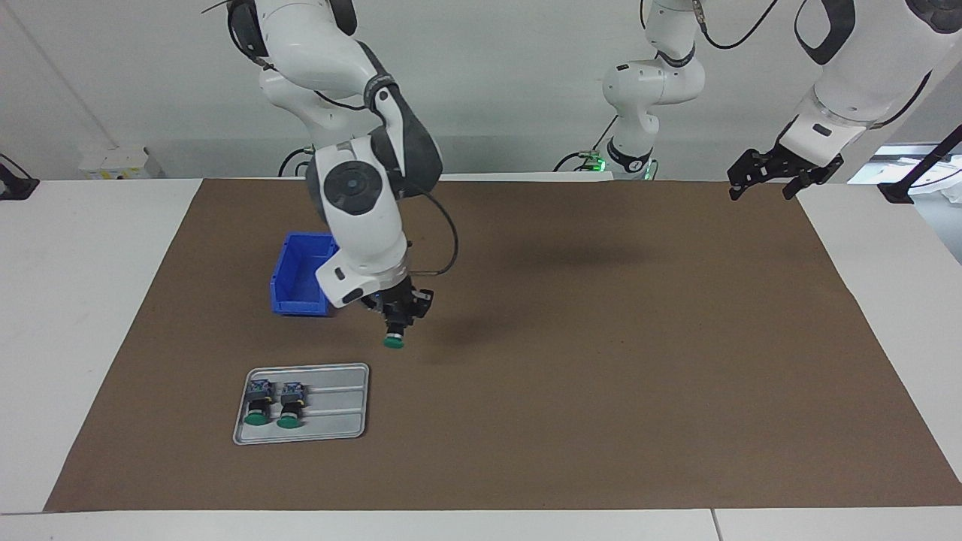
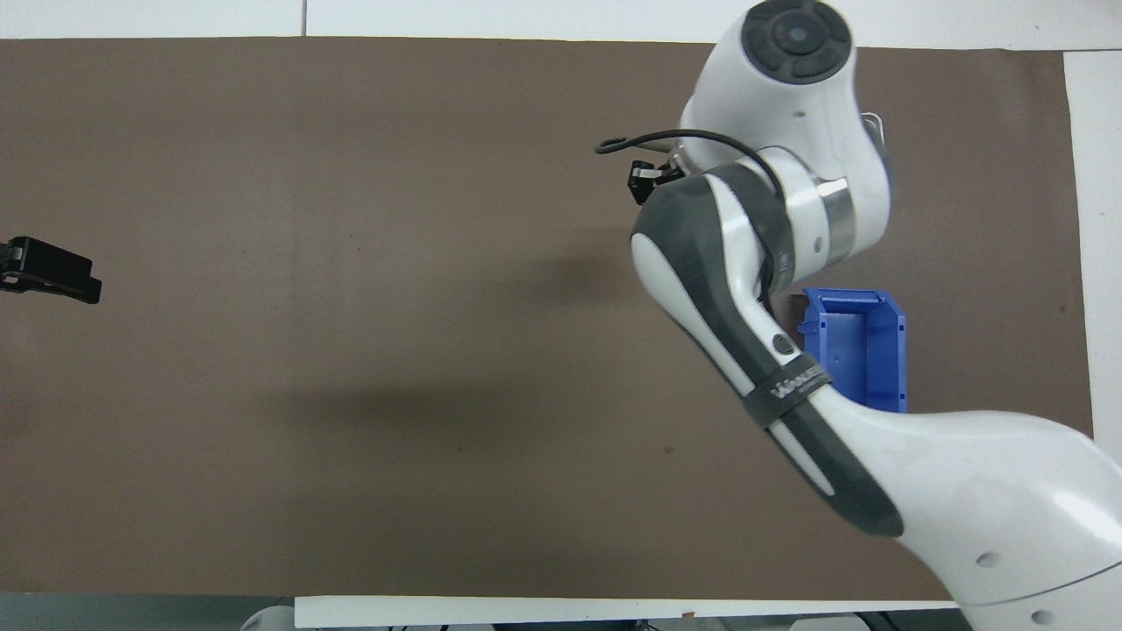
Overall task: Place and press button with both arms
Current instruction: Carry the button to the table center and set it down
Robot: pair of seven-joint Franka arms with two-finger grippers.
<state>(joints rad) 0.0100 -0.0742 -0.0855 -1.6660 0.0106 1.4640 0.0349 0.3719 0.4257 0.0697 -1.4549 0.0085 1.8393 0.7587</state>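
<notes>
Green-capped button [image 1: 393, 337] clamped in right gripper [image 1: 396, 321] jaws; left gripper [image 1: 768, 180] jaws apart.

In the overhead view the right arm [image 2: 771, 289] covers the grey tray, both buttons lying on it, and the button held in the right gripper; only a black bit of that gripper [image 2: 644, 180] shows beside the wrist. The arm also hides part of the blue bin [image 2: 863, 350]. The picture's edge cuts off the left gripper [image 2: 48, 272].
</notes>
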